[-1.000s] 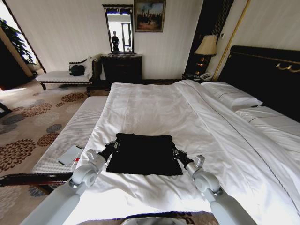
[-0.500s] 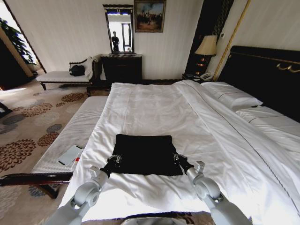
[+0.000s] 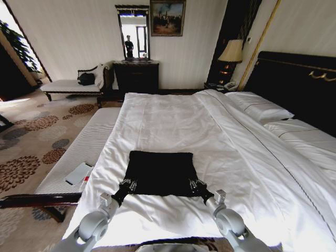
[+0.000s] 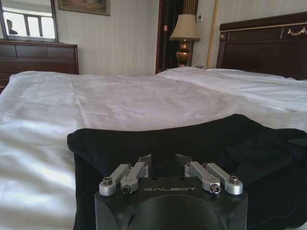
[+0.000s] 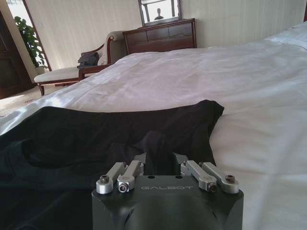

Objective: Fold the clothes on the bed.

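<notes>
daylit room, glare on white bed (image 3: pixel 173 121), wide-angle edge distortion

bed (image 3: pixel 173 115) | white duvet, pillows (image 3: pixel 265 110) (by headboard) | black clothes (image 3: pixel 160 173) lying folded

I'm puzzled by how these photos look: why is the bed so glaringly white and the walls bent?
Head view: daylight from the left washes out the white bed, the walls bow like a wide lens, and the black clothes show no detail. Left wrist view: sheet glares beside the left gripper. Right wrist view: bright sheet beyond the right gripper.
</notes>
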